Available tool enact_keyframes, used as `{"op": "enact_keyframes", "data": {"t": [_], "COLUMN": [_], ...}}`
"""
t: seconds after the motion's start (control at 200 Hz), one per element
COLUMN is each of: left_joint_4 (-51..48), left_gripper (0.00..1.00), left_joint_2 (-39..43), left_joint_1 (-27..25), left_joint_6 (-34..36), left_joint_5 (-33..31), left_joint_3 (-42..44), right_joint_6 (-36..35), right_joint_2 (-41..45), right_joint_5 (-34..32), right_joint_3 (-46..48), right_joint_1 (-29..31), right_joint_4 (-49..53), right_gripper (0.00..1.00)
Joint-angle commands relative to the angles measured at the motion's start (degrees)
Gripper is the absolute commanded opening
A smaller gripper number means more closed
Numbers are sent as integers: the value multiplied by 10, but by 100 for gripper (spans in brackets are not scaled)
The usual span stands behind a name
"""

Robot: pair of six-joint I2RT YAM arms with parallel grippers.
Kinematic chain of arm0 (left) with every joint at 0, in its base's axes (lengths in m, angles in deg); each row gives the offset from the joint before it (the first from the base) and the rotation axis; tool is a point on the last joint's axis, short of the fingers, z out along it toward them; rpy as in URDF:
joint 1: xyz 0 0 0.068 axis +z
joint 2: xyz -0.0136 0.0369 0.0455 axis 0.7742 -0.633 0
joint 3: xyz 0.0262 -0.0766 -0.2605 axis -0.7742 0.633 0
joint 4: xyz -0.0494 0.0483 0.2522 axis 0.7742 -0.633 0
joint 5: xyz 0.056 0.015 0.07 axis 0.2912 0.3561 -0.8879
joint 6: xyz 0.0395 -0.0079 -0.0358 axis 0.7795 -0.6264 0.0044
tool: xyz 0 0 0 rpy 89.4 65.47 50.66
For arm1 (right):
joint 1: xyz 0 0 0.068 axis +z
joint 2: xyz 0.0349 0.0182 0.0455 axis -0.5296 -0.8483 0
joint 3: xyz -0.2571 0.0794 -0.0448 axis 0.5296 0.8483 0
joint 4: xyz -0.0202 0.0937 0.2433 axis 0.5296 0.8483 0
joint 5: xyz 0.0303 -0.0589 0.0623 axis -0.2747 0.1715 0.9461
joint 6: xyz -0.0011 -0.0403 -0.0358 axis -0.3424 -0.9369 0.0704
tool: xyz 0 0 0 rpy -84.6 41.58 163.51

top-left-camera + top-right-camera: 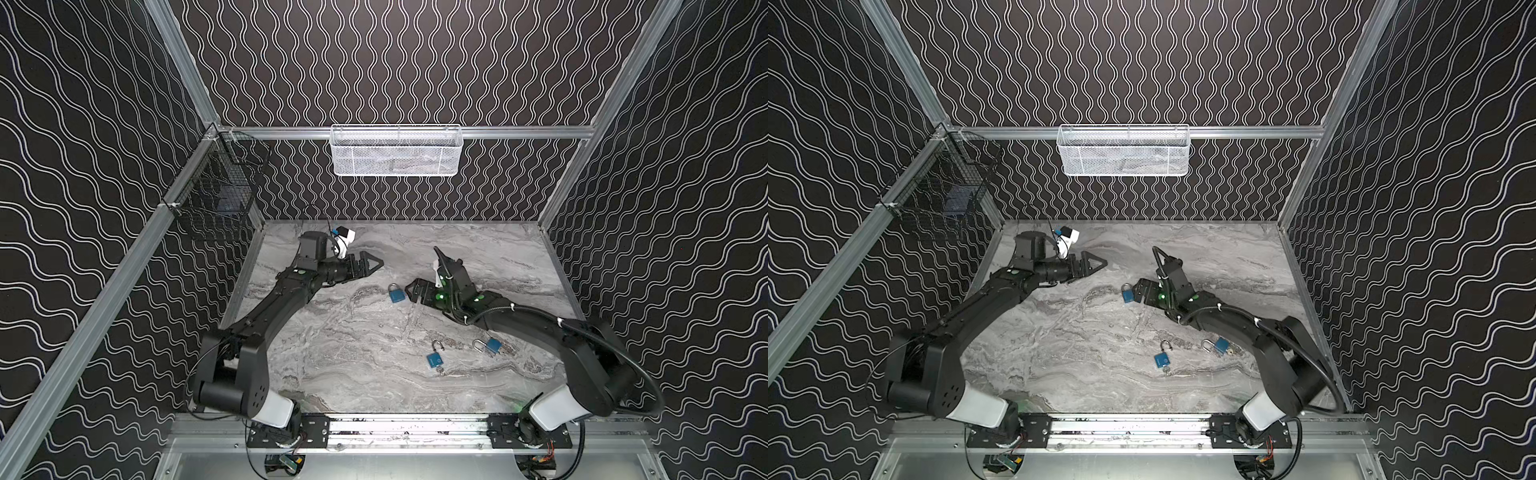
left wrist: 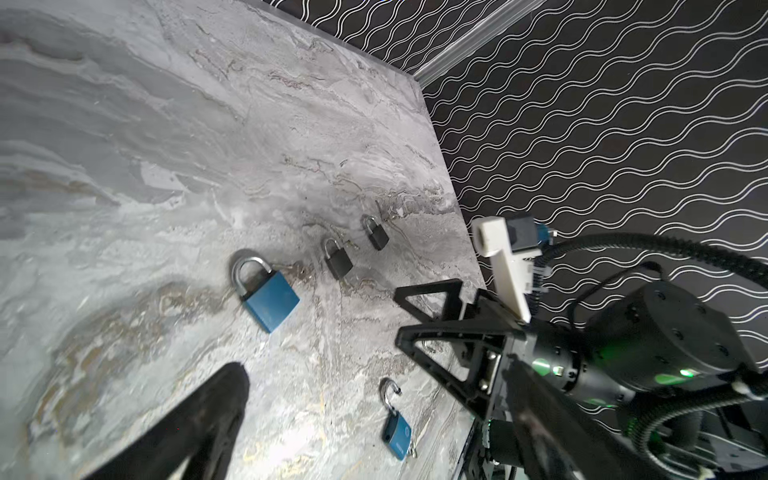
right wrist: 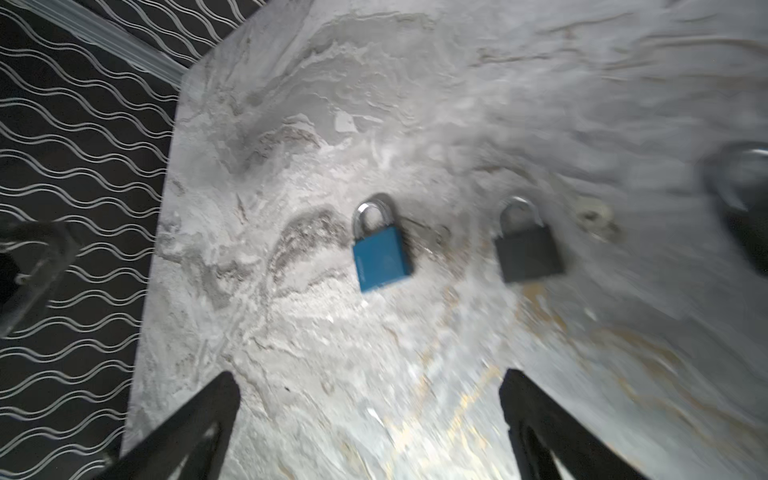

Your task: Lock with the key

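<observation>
1. left gripper (image 1: 374, 267): fingers apart and empty. It sits above the back-left part of the surface (image 1: 353, 390), pointing toward the middle.
2. right gripper (image 3: 369, 376): fingers spread wide with nothing between them. In both top views it is just beside the closed padlock (image 1: 397, 294); can't tell whether they touch.
3. The closed padlock is blue and lies flat mid-surface with its shackle seated. It is between the two grippers, much nearer the right one.
4. open padlock (image 1: 435, 359): blue, near the front, shackle swung out, with the key (image 1: 441, 369) at its base.
5. second open padlock (image 1: 491, 345): blue, just beside the right arm's forearm, shackle also out.
6. The left wrist view shows two dark padlocks (image 2: 338, 261) in a row past the closed blue one. The right wrist view is blurred.
7. white mesh basket (image 1: 395, 151) hangs on the back rail, black wire basket (image 1: 216, 195) on the left rail.
</observation>
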Motion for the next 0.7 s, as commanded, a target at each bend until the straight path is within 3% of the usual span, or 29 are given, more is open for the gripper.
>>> {"op": "enact_keyframes", "data": {"t": [0.0,0.18,0.41,0.696], "left_joint_4": [-6,-44,-56,-41], "left_gripper": [99,99,98,99], "left_joint_2": [38,131,207,247], "left_joint_1": [1,0,-1,-1], "left_joint_6": [11,2,-57,-61], "left_joint_5": [-28,-86,-138,-180], "left_joint_3": [34,102,179,235], "right_joint_6": [-5,7,56,64], "right_joint_2": [52,140,241,206], "right_joint_5": [-49,-79,-85,-98], "right_joint_3": [29,84,172,182], "right_joint_1": [17,65,132,198], "right_joint_4": [70,167,199,225], "right_gripper": [100,100,100,87]}}
